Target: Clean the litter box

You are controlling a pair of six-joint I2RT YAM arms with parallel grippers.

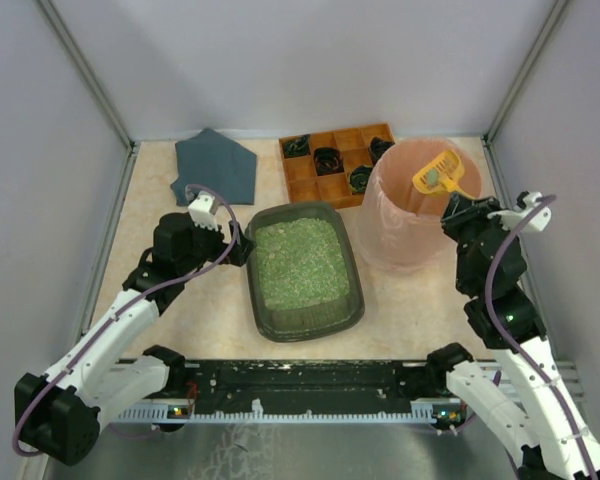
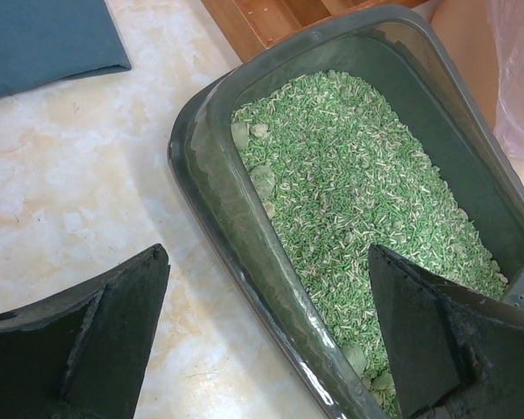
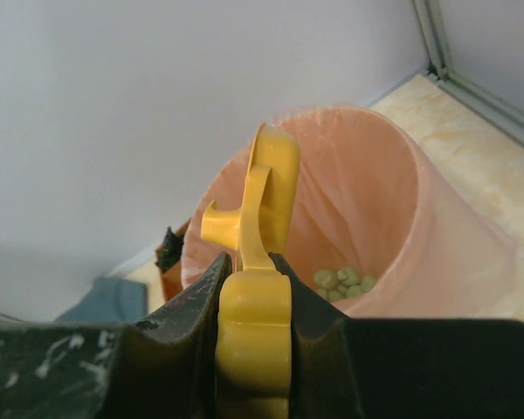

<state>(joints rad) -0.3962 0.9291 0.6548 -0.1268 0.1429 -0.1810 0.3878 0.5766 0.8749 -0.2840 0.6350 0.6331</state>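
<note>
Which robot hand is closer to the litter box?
Left. The left gripper sits open astride the left rim of the litter box. The right gripper is away to the box's right, holding the yellow scoop over the pink bin.

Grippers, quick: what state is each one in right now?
Left gripper: open, straddling the litter box wall.
Right gripper: shut on the yellow scoop, above the pink bin.

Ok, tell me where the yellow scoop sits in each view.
Top external: yellow scoop upper right, above the pink bin, in the right gripper.
Left wrist: not in it.
Right wrist: bottom centre, between the fingers.
Shared landmark: the pink bin, top right corner in the left wrist view.
</note>
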